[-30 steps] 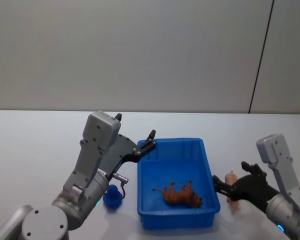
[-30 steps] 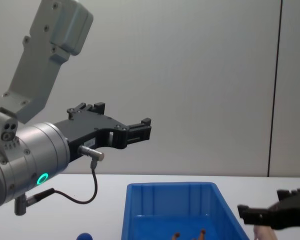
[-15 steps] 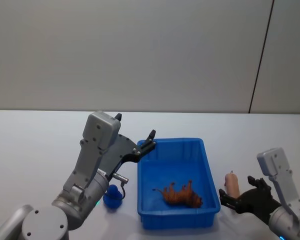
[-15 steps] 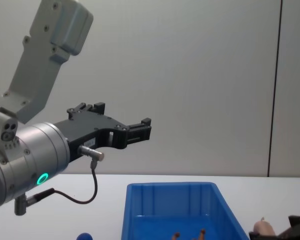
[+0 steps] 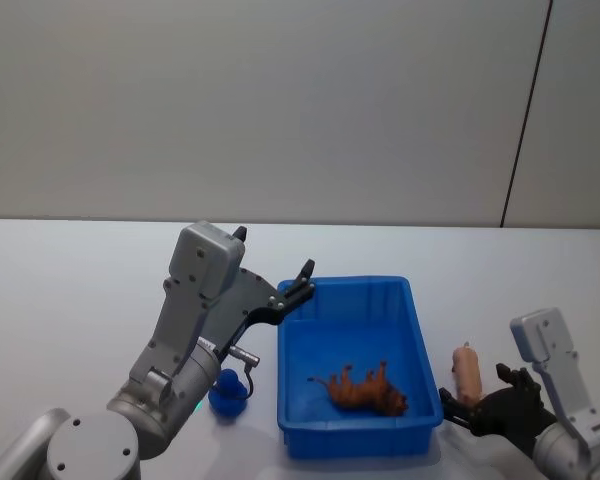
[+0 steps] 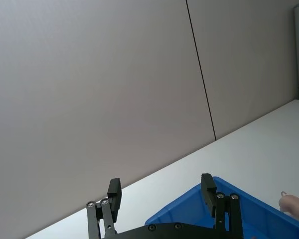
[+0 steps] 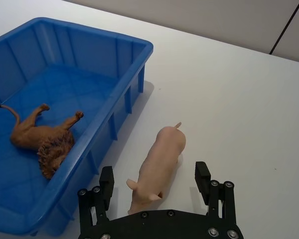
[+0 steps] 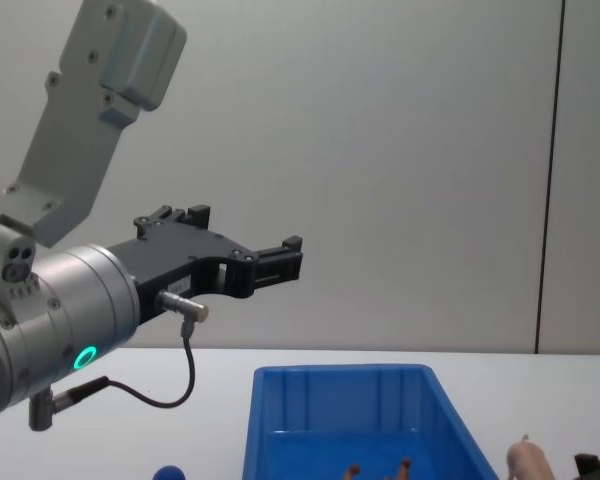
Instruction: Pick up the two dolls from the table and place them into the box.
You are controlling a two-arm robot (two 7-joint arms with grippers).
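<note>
Box (image 5: 352,325), a bright blue ribbed bin, stands on the white bench (image 5: 70,290) at the centre of the head view. Brown four-legged doll (image 5: 365,390) lies on its side on the box floor, toward the near wall and right of middle.

Pale pink pig doll (image 5: 466,368) lies on the bench at 3 o'clock of the box, just beside the right wall but apart from it. Its curled tail points to 12 o'clock and its head end toward the robot.

Right claw (image 7: 154,172) is low over the bench at 4 o'clock of the box. Fingers are spread wide, one on each side of the pig's head end, with a gap visible on both sides — nothing gripped.

Dark blue rounded doll (image 5: 226,390) sits on the bench at 8 o'clock of the box, near the left wall and close under the left arm's cable.

Left claw (image 6: 160,185) is held up in the air over the box's 10 o'clock corner, well above the bench in the chest view. Its fingers are parted and it holds nothing.
</note>
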